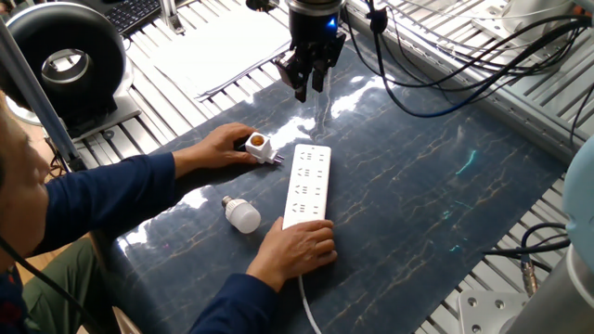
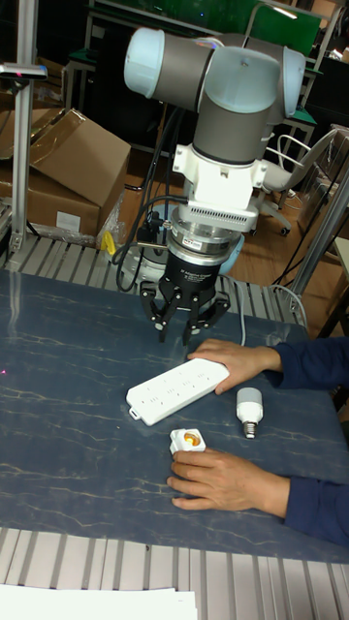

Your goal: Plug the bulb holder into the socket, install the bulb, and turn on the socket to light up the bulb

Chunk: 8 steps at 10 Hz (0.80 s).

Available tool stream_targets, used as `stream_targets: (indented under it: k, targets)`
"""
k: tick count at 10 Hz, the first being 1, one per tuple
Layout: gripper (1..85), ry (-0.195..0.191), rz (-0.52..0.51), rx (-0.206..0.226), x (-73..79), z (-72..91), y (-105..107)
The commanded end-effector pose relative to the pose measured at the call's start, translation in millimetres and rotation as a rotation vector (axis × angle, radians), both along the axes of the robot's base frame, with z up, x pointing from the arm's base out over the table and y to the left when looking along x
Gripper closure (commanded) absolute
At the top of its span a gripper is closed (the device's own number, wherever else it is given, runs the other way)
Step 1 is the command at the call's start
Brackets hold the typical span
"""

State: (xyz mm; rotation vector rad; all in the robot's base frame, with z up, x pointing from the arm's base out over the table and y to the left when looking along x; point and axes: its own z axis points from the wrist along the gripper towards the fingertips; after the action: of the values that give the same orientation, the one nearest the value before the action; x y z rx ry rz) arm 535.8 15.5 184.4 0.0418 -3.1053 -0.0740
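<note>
The socket (image 1: 307, 185) lies flat mid-mat, a person's hand (image 1: 299, 247) pressing its cord end. Above its far end the gripper (image 1: 307, 86) hangs, fingers spread, empty. The bulb (image 1: 242, 213) lies beside the socket; the bulb holder (image 1: 257, 146) sits at another hand (image 1: 224, 147).

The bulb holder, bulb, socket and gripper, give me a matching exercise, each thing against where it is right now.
Things:
1. bulb holder
2. bulb
3. socket
4. gripper

Places:
A. lying loose on the mat, touched by no hand
B. above the mat, fingers spread, holding nothing
C. flat on the mat, a hand resting on its cord end
D. at the fingertips of a hand, orange opening showing

Pairs: 1-D, 2-A, 3-C, 4-B
</note>
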Motion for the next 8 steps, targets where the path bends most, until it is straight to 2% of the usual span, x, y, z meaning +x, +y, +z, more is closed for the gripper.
stream_targets:
  k: [1,3,4,5,8]
  targets:
    - [43.7,0.002,-0.001,0.021,-0.4,1.5,5.0]
    - [44.0,0.010,0.007,0.031,-2.6,1.7,7.3]
    - [43.0,0.000,0.014,0.005,1.5,0.6,0.5]
    - [42.7,0.003,0.008,0.015,1.3,0.7,3.5]
    - [47.7,0.006,-0.002,0.017,1.3,-1.0,3.9]
